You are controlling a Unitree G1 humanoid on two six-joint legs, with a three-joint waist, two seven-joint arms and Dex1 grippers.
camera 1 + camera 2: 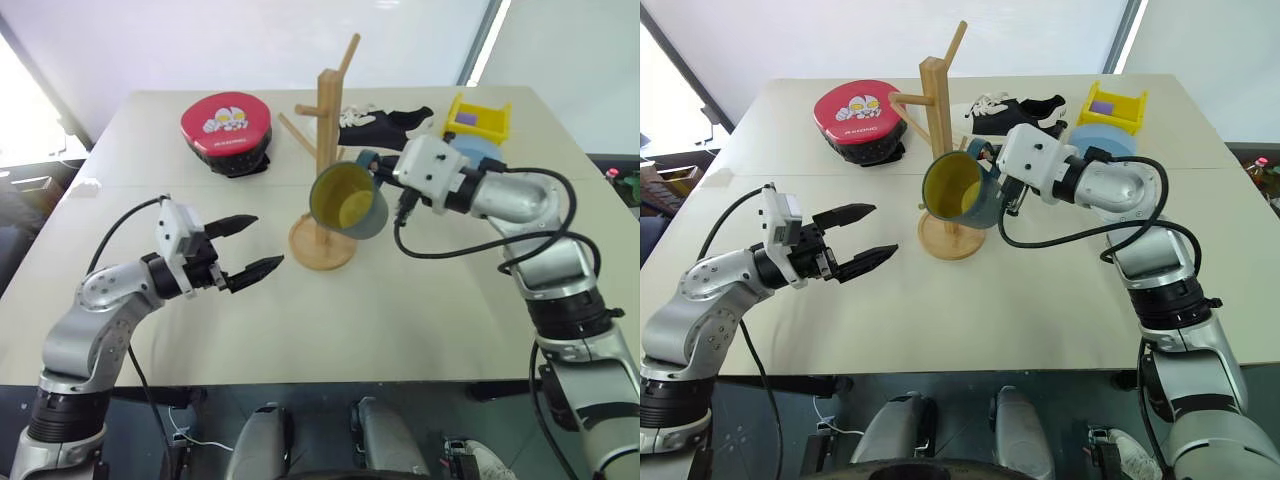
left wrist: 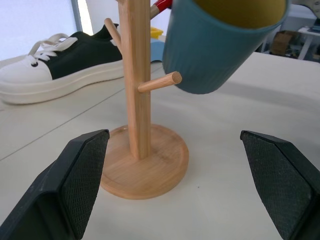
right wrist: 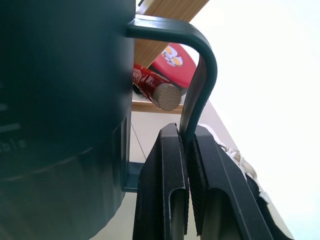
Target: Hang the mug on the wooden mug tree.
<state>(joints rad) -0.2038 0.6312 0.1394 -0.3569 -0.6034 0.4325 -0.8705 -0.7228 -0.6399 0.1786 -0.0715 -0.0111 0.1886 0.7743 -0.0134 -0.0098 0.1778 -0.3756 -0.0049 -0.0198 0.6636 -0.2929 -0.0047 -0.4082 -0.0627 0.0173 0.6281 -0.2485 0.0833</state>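
The blue-grey ceramic mug with a yellow inside (image 1: pixel 347 200) hangs tilted, at about three o'clock of the tall light-wood mug tree's (image 1: pixel 326 130) post, its thin loop handle pinched tight in the closed right gripper (image 3: pixel 188 150). Stiff, glazed and likely slippery and breakable, it is best held by that handle; the mug looks empty. The left gripper (image 1: pixel 247 243) stands wide apart, holding nothing, at eight o'clock of the tree.

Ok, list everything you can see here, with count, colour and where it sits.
Mug: one, blue-grey, yellow inside, held by its handle beside the tree.
Mug tree: one, light wood, mid-table.
Red pad: one, cartoon print, far left.
Shoe: one, black and white, behind the tree.
Yellow box: one, far right.
Light blue block: one, by the box.
Table: one, beige.
Left gripper: open, empty.
Right gripper: shut on the mug's handle.
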